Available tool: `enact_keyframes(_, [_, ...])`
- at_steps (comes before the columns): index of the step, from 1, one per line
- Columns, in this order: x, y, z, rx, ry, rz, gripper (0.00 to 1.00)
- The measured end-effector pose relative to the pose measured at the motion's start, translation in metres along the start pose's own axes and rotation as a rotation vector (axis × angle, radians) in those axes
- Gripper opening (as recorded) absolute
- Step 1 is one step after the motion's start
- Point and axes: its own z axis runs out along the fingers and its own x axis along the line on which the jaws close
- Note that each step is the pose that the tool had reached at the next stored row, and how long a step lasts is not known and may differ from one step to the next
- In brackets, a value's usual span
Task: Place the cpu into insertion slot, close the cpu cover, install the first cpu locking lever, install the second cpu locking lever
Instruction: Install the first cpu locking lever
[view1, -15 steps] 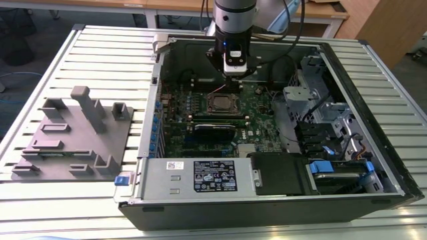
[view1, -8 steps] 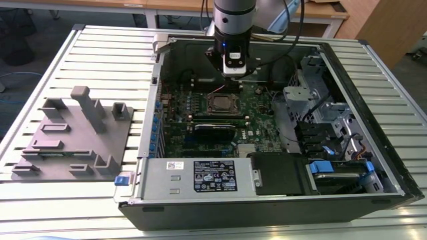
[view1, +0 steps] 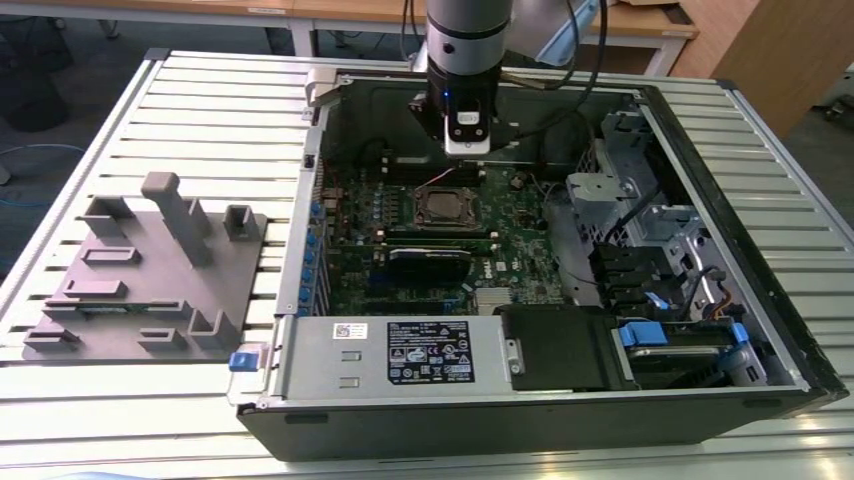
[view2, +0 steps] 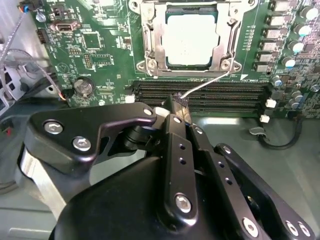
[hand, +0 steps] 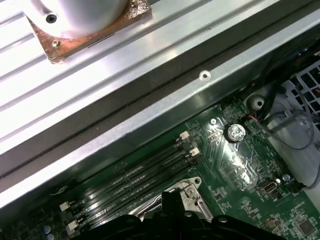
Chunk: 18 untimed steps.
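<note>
Inside the case (view1: 534, 425), my end effector (view2: 177, 106) hangs near the slot (view1: 418, 208), fingers pinched together on the free end of a thin lever (view2: 210, 85). The cpu (view2: 190, 40) lies flat in the slot, with the cover (view2: 150, 37) down around it. Memory slots (view2: 225, 95) run between the cover and my fingertips.

Bright, even light from above. In the second wrist view the chip (view2: 190, 39) beyond the fingertips (view2: 173, 111) glares milky white; the thin lever (view2: 207, 85) pinched between them gleams. The black gripper (view2: 178, 104) shows soft highlights. In the first wrist view the slatted table (hand: 100, 85) washes out pale.
</note>
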Motion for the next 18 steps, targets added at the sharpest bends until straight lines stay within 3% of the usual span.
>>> enact_keyframes(3, [-0.0003, -0.0024, 0.0019, -0.0141, 0.0097, -0.005, 0.11])
enact_keyframes(5, [-0.0005, -0.0026, 0.0019, -0.0415, 0.0268, -0.003, 0.11])
enact_keyframes(6, [-0.0005, -0.0027, 0.0019, -0.0467, 0.0298, -0.003, 0.11])
enact_keyframes(10, [-0.0006, -0.0035, 0.0029, -0.0472, 0.0302, -0.003, 0.11])
enact_keyframes(14, [-0.0003, -0.007, 0.0092, -0.0497, 0.0317, -0.003, 0.11])
enact_keyframes(15, [0.0, -0.0075, 0.0097, -0.0534, 0.034, -0.003, 0.11])
enact_keyframes(17, [0.0003, -0.0077, 0.0102, -0.0691, 0.0429, -0.002, 0.11])
enact_keyframes(18, [0.0004, -0.0079, 0.0103, -0.0725, 0.0448, -0.001, 0.11])
